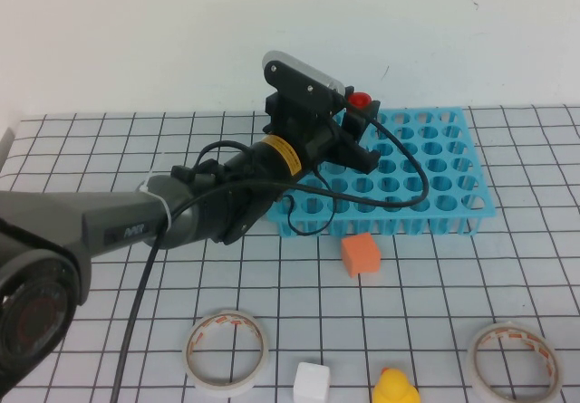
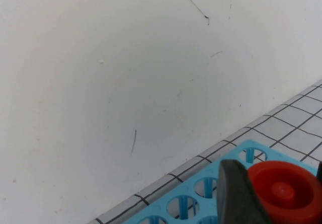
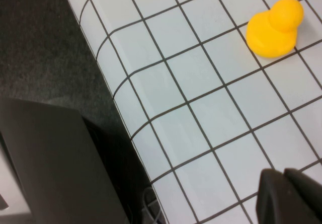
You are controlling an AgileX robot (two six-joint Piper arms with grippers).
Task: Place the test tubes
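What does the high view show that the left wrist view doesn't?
Only high: the left arm, orange cube, two tape rolls, white cube, duck. Only left wrist: the cap top, beside one finger. Both: wall, blue rack, the left gripper shut on the red-capped test tube over it. Right gripper, shut, shows in neither, parked near the table edge.

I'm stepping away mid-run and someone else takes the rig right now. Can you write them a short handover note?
Left claw: shut on a red-capped test tube, held over the back of the blue rack, near its middle.
Right claw: shut, nothing seen in it, parked over the table's edge not far from the yellow duck.
Done: the tube is in hand above the rack.
Left: no tube shows seated in the rack yet. Lower this one into a hole, release it, then pull the arm back.
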